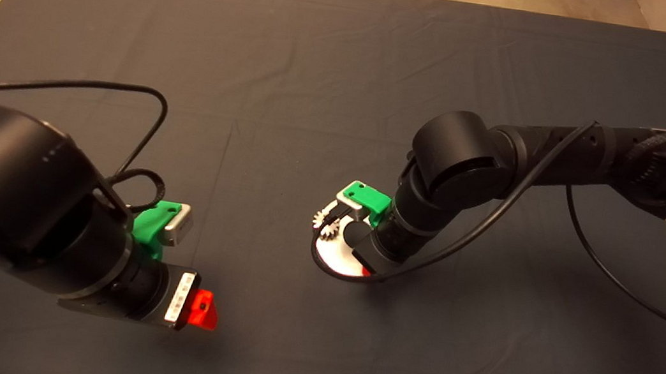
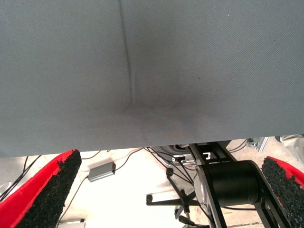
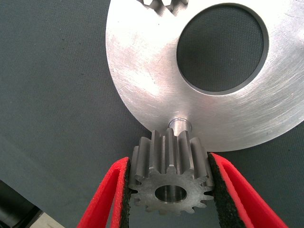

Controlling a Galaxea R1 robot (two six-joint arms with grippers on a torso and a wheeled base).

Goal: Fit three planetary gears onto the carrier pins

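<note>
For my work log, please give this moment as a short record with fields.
right pincer: shut on a planetary gear, held just beside a bare carrier pin
disc: flat on the mat
other gears: one by the disc's far edge; whether seated on a pin, cannot tell
left pincer: open, empty, away from the disc

The head camera looks down on the mat (image 1: 325, 51) from above; each wrist camera faces along its own fingers. The right one sits close over the disc (image 3: 142, 85), also seen overhead.
</note>
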